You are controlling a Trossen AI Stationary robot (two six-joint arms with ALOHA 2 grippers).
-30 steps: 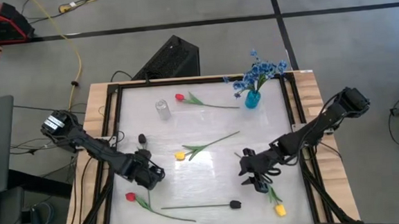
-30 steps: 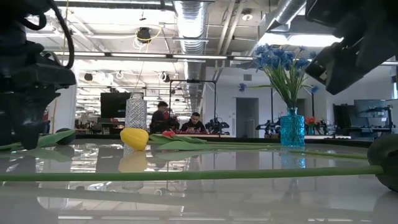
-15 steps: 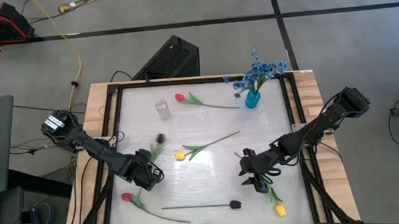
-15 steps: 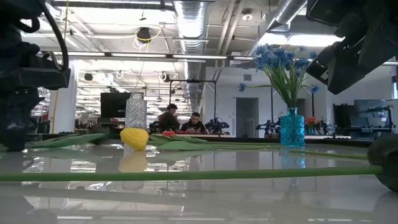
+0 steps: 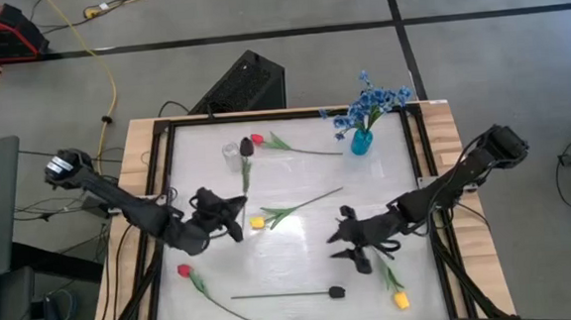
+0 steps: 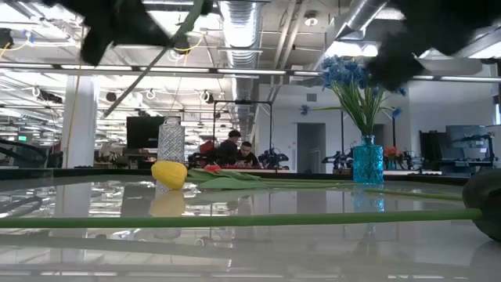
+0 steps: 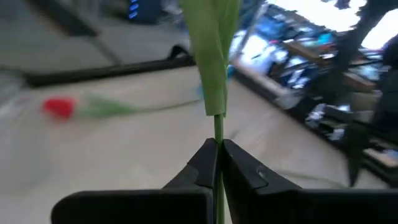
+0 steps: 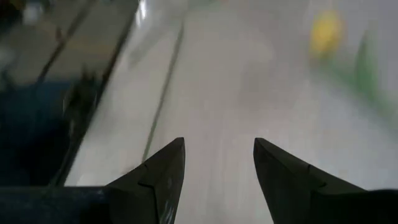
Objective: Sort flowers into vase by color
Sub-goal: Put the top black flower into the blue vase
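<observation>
Nearest the front edge of the table (image 5: 303,278), the high view shows a black-headed flower (image 5: 336,292) lying flat with its stem running toward the left, a red tulip (image 5: 184,271) near the front left corner, and a yellow tulip (image 5: 400,299) near the front right corner. The low view shows only the long green stem (image 6: 235,221) crossing the foreground and a dark blurred shape at the far right.

In the middle, the right gripper (image 5: 354,258) hangs over the table's right half near the yellow tulip's stem. Its wrist view shows the two fingers (image 8: 158,177) spread apart with nothing between them, and a blurred yellow spot beyond.

The left gripper (image 5: 231,215) is over the left half. Its wrist view shows the fingers (image 7: 202,165) pressed together on a thin green stem, a leaf (image 7: 214,56) rising just past them. From above, this lifted flower (image 5: 245,167) reaches toward the back edge, its dark head (image 5: 246,148) close beside the clear glass vase (image 5: 232,155). The low view catches only the slanting stem high up at the left.

Another yellow tulip (image 5: 257,221) lies mid-table; the low view shows it (image 6: 169,173) in front of the clear vase (image 6: 171,142).

Along the back edge lies a second red tulip (image 5: 257,139), seen blurred in the left wrist view (image 7: 59,107). Near the back right corner stands a blue vase (image 5: 361,141) holding blue sprigs (image 5: 369,103); the low view shows them upright (image 6: 354,82). Beyond the table, that view alone shows people (image 6: 235,147) seated in the room.
</observation>
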